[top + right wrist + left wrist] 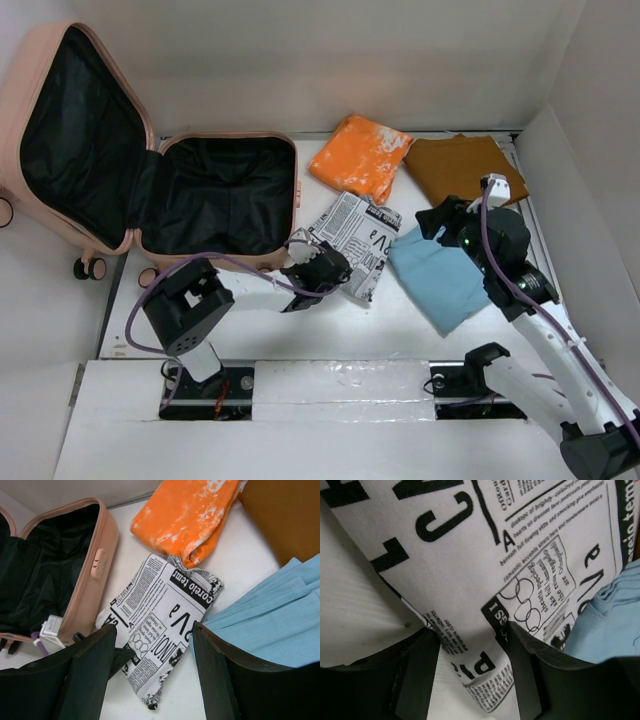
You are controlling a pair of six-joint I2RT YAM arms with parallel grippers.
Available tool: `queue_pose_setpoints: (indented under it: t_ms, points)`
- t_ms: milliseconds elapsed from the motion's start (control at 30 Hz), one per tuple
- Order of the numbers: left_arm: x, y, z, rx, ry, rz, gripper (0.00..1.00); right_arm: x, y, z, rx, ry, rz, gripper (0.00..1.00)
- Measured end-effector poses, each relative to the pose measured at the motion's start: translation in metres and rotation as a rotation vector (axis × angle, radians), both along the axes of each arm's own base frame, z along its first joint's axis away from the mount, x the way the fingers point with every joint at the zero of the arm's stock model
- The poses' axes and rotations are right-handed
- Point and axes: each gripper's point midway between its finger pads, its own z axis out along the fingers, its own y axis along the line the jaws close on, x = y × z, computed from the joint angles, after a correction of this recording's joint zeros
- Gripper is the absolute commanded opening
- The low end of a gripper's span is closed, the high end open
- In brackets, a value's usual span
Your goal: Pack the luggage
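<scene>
From above, the luggage (12, 150) lies open at the far left of the bench (330, 320), lid thrown back to the left, black lining showing. To its right are four folded cloths: orange (362, 155), brown (465, 170), blue (440, 275) and a newspaper-print cloth (365, 240) beside the case's front corner. The left tool (322, 268) reaches to that printed cloth's near-left edge, and the right tool (440, 218) hangs above the blue cloth's far end. At the left wrist, the dark fingers (415, 680) stand apart over the printed cloth's edge — white bench at left, blue fabric at right. At the right wrist, the right tool (154, 629) is spread wide with nothing between its fingers, high above the printed cloth, with the pink wall of the case at left.
</scene>
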Motion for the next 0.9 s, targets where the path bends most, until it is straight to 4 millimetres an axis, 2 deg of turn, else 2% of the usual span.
queue_pose_setpoints:
  t_ms: [100,133,167,233,467,567,633,700,800,900]
  points:
    - [0.005,-0.004,-0.006,-0.005,0.006,0.016,0.37,-0.002,0.0,0.003,0.003,-0.009,0.003,0.68]
    - [0.007,-0.005,-0.006,-0.011,0.006,0.021,0.23,-0.003,0.0,0.004,0.005,-0.012,0.005,0.68]
    - [0.007,-0.006,-0.008,-0.014,0.009,0.021,0.19,-0.004,0.0,0.005,0.006,-0.016,0.006,0.68]
    - [0.01,-0.008,-0.011,-0.028,0.009,0.025,0.0,-0.007,0.0,0.008,0.01,-0.026,0.008,0.68]
    - [0.016,-0.012,-0.008,-0.052,-0.02,-0.041,0.0,-0.014,0.001,0.016,0.023,-0.048,0.03,0.68]
    - [0.015,-0.011,0.002,0.001,-0.059,-0.112,0.0,-0.015,0.003,0.017,0.025,-0.05,0.039,0.68]
    - [0.013,-0.01,0.022,0.025,-0.106,-0.155,0.0,-0.016,0.004,0.016,0.026,-0.049,0.046,0.68]
    - [0.013,-0.01,0.056,0.034,-0.181,-0.203,0.0,-0.017,0.006,0.017,0.029,-0.049,0.056,0.68]
    - [0.016,-0.011,0.12,0.01,-0.311,-0.255,0.0,-0.017,0.01,0.022,0.033,-0.054,0.077,0.68]
    - [0.03,-0.002,0.186,-0.009,-0.44,-0.257,0.0,-0.017,0.013,0.033,0.042,-0.07,0.094,0.68]
